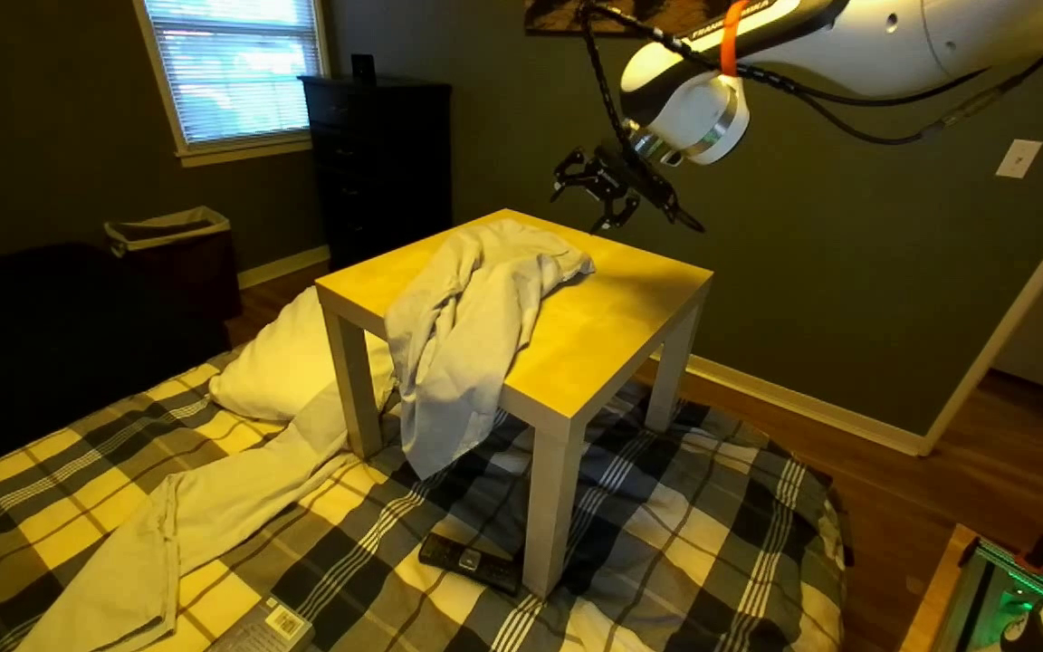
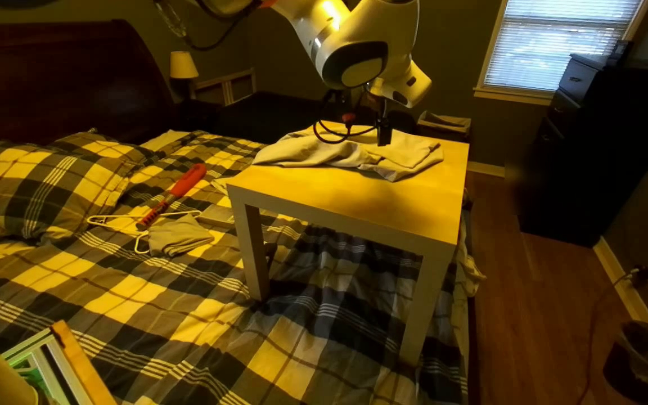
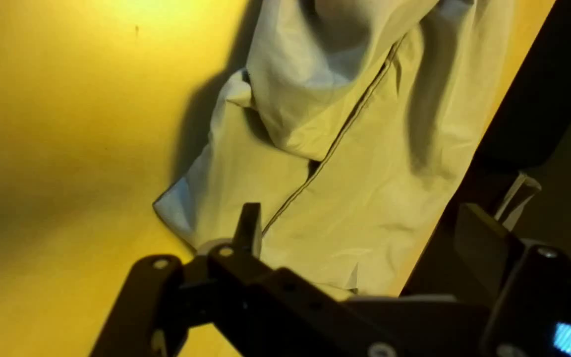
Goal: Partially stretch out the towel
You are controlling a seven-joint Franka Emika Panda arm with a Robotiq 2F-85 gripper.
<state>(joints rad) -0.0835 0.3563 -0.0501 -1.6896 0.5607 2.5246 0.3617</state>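
So, towel lies on tbl, below & clear of gripper, jaws spread.

The white arm wears an orange band and black cables; pale round screws dot the black tool.

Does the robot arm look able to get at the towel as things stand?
Probably yes: the pincer hangs open above the level of the tabletop, and in the wrist view nothing shows between it and the rumpled towel.
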